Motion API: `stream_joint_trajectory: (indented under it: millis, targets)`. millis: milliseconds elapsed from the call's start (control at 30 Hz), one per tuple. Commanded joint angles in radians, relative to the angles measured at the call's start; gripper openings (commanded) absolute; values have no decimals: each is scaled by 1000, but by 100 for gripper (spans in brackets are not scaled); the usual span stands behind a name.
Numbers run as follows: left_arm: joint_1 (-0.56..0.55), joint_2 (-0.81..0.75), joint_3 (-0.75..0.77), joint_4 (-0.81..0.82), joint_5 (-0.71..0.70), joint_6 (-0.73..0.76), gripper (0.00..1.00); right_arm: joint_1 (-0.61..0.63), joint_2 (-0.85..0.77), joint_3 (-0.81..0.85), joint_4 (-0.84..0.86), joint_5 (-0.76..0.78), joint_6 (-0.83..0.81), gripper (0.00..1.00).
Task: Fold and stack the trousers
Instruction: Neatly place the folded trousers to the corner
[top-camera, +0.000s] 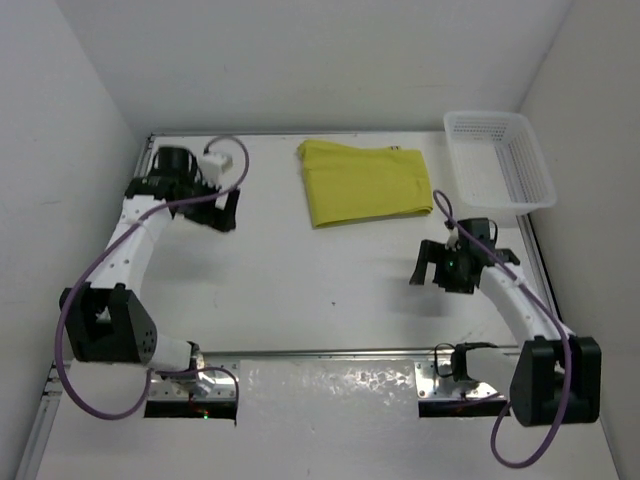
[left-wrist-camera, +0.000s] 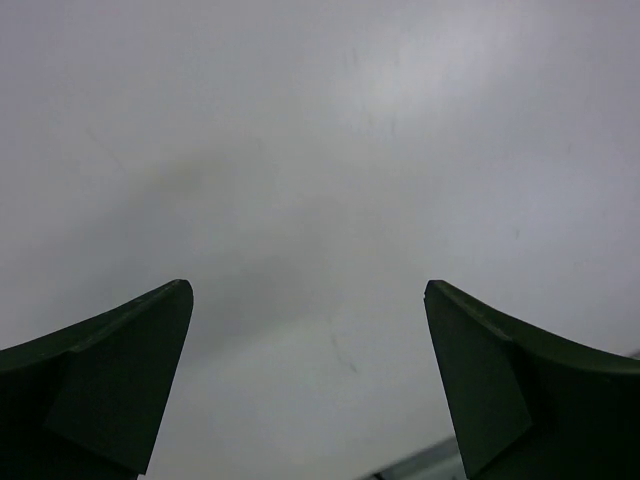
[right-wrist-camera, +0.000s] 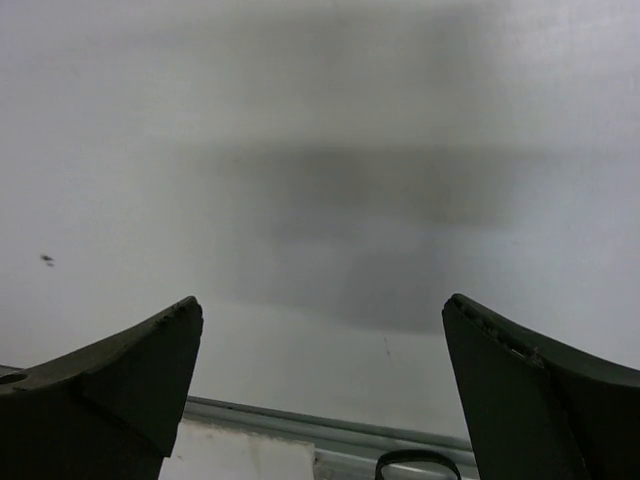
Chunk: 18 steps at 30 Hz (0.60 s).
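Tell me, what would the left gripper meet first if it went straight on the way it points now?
Probably the bare table: the left gripper is open, with nothing else ahead; depth is unclear.

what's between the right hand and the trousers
Just bare white table, crossed by a loop of that arm's purple cable, as the top view shows. The right hand is open, apart from the trousers.
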Motion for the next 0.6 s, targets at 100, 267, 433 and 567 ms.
stream_joint_trajectory:
  millis: [100,267,433,567]
  targets:
    - [18,-225,-394,-9,-111,58,100,-7,-186,-171,67,135,66,99]
    - [46,-271,-400,13,-175,44,100,-5,-208,-185,57,157,65,99]
    - [46,-326,-451,41,-250,58,100,-7,-240,-195,40,180,58,99]
    - [46,-350,-507,49,-270,70,100,-5,-274,-212,31,195,54,99]
